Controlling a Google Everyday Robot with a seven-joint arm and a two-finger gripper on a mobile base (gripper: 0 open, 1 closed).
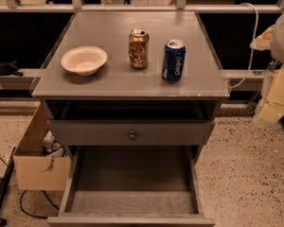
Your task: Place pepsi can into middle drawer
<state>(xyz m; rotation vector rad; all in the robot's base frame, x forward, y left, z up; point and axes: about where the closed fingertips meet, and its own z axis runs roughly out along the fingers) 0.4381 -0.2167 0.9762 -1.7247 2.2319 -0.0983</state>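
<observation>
The pepsi can (173, 60), blue with white lettering and a silver top, stands upright on the right part of the grey cabinet top (128, 79). The middle drawer (132, 200) is pulled out below it, showing a flat bare floor and low side walls. My gripper (273, 98) is a pale shape at the right edge of the view, off the cabinet's right side, about level with its top and well apart from the can. It holds nothing that I can see.
A gold-brown can (138, 48) stands just left of the pepsi can. A white bowl (84, 60) sits on the left of the top. A shut drawer front with a round knob (132, 135) sits above the open drawer. A cardboard box (40, 167) stands on the floor at left.
</observation>
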